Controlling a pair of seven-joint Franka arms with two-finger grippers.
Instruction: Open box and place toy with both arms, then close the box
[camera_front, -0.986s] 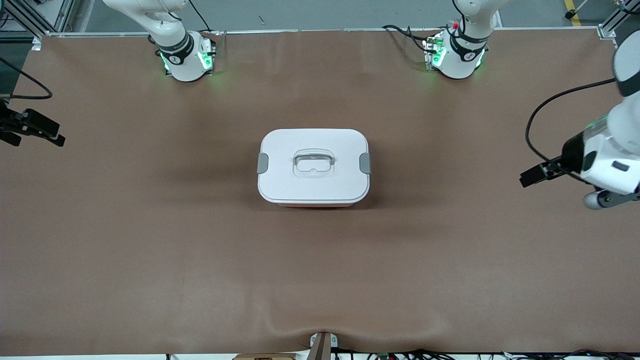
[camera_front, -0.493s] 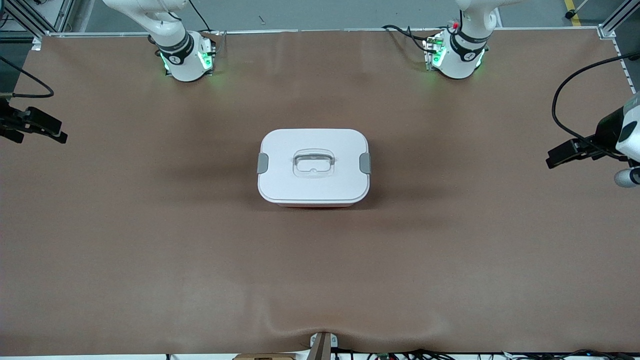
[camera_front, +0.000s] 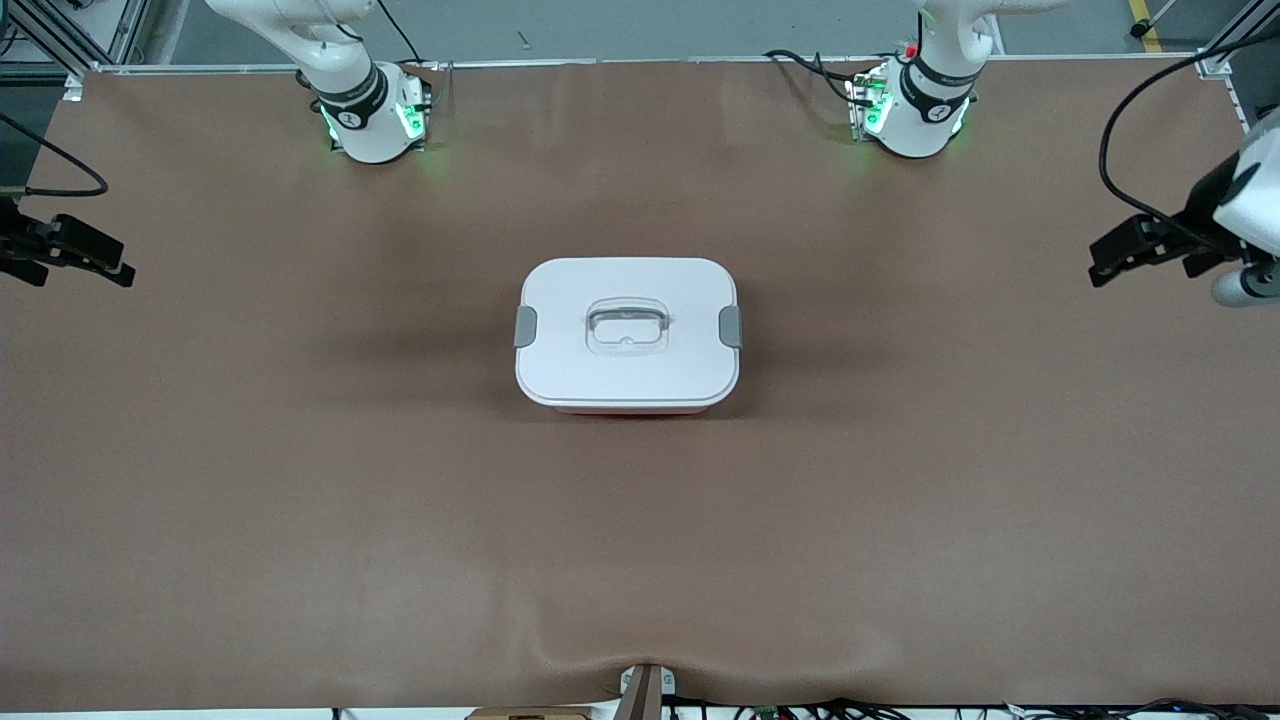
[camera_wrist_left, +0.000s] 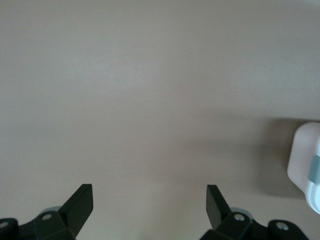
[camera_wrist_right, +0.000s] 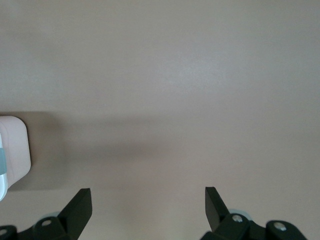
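The box (camera_front: 628, 335) sits shut in the middle of the table (camera_front: 300, 500), its white lid (camera_front: 640, 290) seated flat and a grey side clip (camera_front: 525, 327) showing at each short end, the one toward the left arm's end being the second clip (camera_front: 731, 326); the clear handle (camera_front: 626, 328) lies in its recess at the lid's centre. Over the last second the left gripper (camera_front: 1105, 258) has swung away from the box: it was lower in the front view and closer in, and now it hangs over the table edge at the left arm's end, well apart from the box, fingers spread wide with nothing between them, as the left wrist view confirms with its gripper (camera_wrist_left: 149, 202) over bare table and only a corner of the box (camera_wrist_left: 306, 165) showing. The right gripper (camera_front: 85, 260) has barely shifted; it waits over the table edge at the right arm's end, equally far from the box, also wide open and empty in its own view (camera_wrist_right: 148, 202). No toy shows on the table in any view. With the lid on, the clips apparently latched and both hands drawn back, I judge this either the closing retreat, with the toy perhaps inside, or a start; the frames cannot settle which.
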